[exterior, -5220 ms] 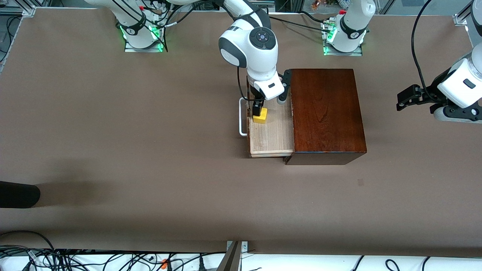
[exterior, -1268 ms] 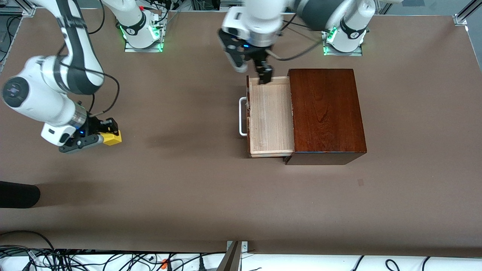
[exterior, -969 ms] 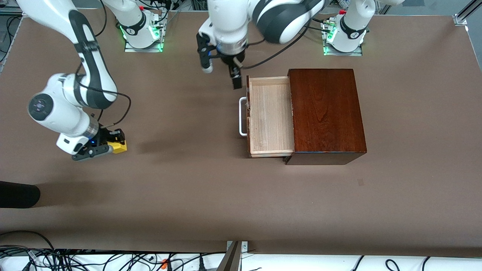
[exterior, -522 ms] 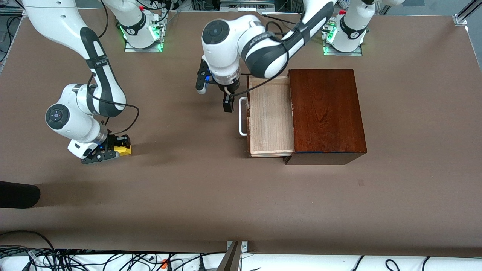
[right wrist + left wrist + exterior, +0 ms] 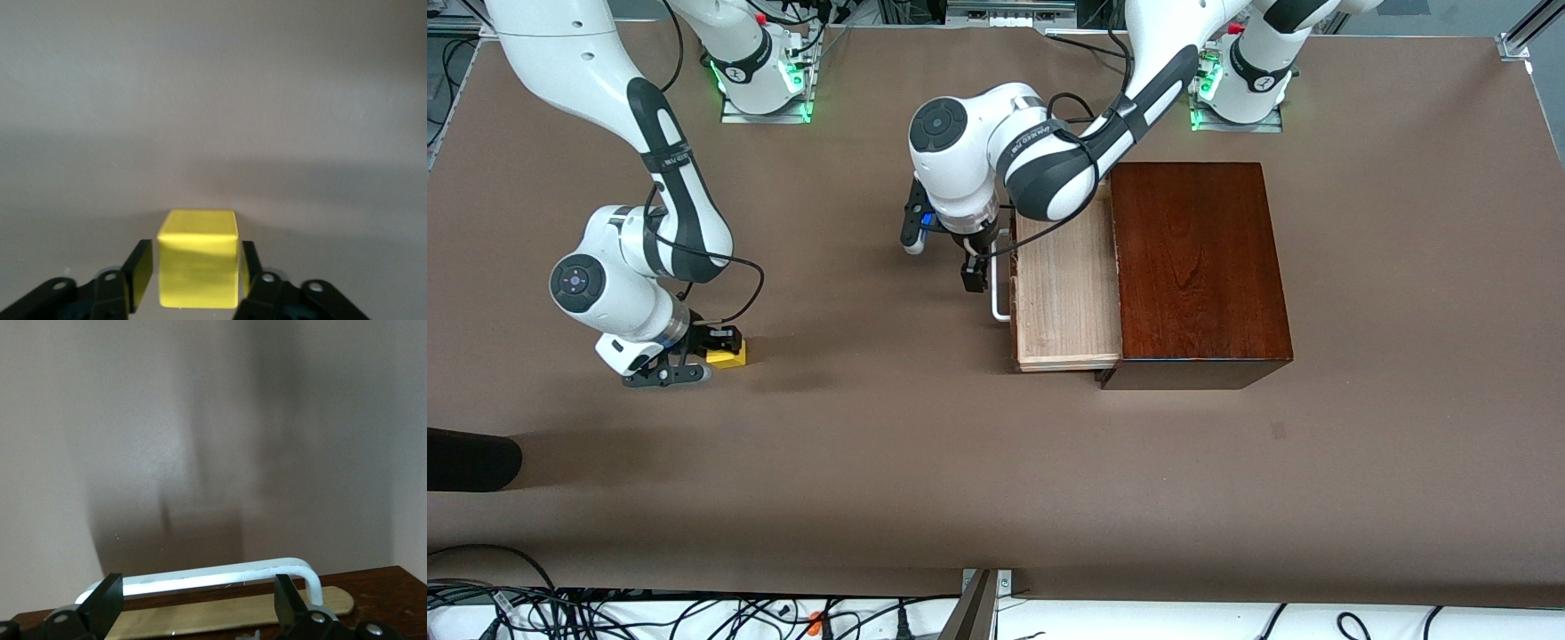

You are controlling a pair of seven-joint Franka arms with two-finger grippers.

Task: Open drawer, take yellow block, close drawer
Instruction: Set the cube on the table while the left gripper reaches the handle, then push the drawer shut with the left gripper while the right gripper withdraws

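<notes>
The drawer (image 5: 1067, 302) stands pulled out of the dark mahogany box (image 5: 1196, 267), and its pale wood tray is empty. Its white handle (image 5: 1000, 307) also shows in the left wrist view (image 5: 200, 577). My left gripper (image 5: 941, 260) is open wide in front of the drawer, close to the handle (image 5: 197, 610). The yellow block (image 5: 727, 356) rests on the table toward the right arm's end. My right gripper (image 5: 694, 360) is low around it. In the right wrist view the block (image 5: 199, 267) sits between the fingers (image 5: 141, 273) with a thin gap each side.
A dark rounded object (image 5: 471, 458) lies at the table's edge toward the right arm's end, nearer to the front camera. Loose cables (image 5: 605, 613) run along the front edge. Both arm bases (image 5: 760, 76) stand along the back.
My right arm has carried the block from the drawer and set it down flat on the table. My left gripper has come from beyond the far side of the box to the handle.
</notes>
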